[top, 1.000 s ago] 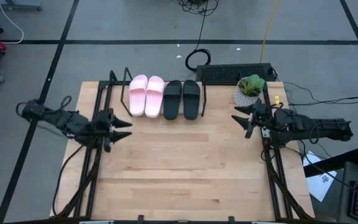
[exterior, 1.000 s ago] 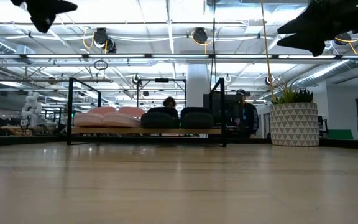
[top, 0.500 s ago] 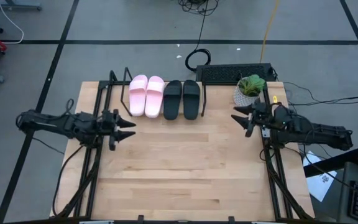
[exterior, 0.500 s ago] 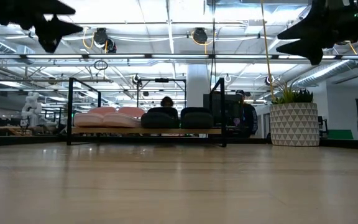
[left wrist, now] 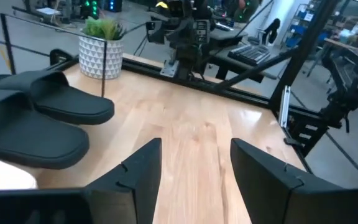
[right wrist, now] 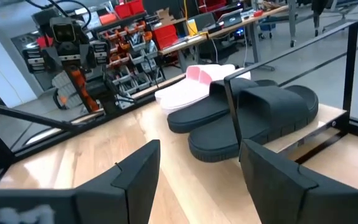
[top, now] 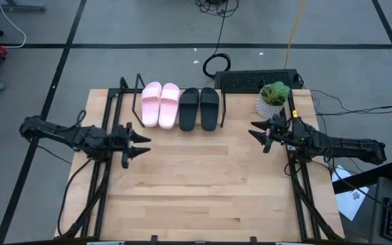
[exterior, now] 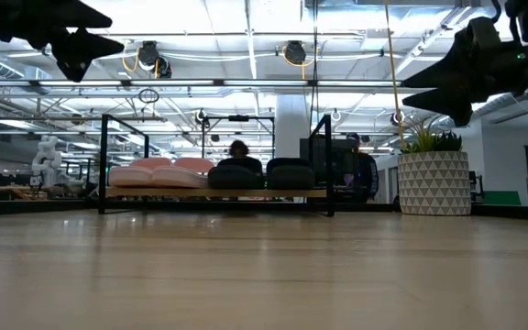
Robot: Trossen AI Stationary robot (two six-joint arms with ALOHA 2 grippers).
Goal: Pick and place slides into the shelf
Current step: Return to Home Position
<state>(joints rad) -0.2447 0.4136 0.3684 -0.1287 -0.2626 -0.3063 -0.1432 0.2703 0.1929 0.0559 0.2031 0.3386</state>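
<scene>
The pink pair of slides [top: 160,104] and the black pair [top: 199,107] lie side by side, soles down, on the shelf [top: 223,112], a light-wood board in a black wire frame at the table's far edge. They also show in the low view as the pink slides [exterior: 159,171] and the black slides [exterior: 264,172]. My left gripper [top: 141,144] hovers open above the table's left part, empty. My right gripper [top: 256,131] hovers open at the right, empty, pointing toward the shelf. The black slides [right wrist: 253,115] show in the right wrist view; the black slides [left wrist: 36,118] also show in the left wrist view.
A potted plant in a white patterned pot [top: 272,99] stands at the table's far right corner, close to my right gripper. A keyboard [top: 257,80] lies beyond the far edge. Bare wooden tabletop [top: 203,184] stretches between and in front of the arms.
My left gripper has come a little lower. My right gripper has moved toward the table's left, nearer the shelf, and come a little lower. The slides have stayed in place.
</scene>
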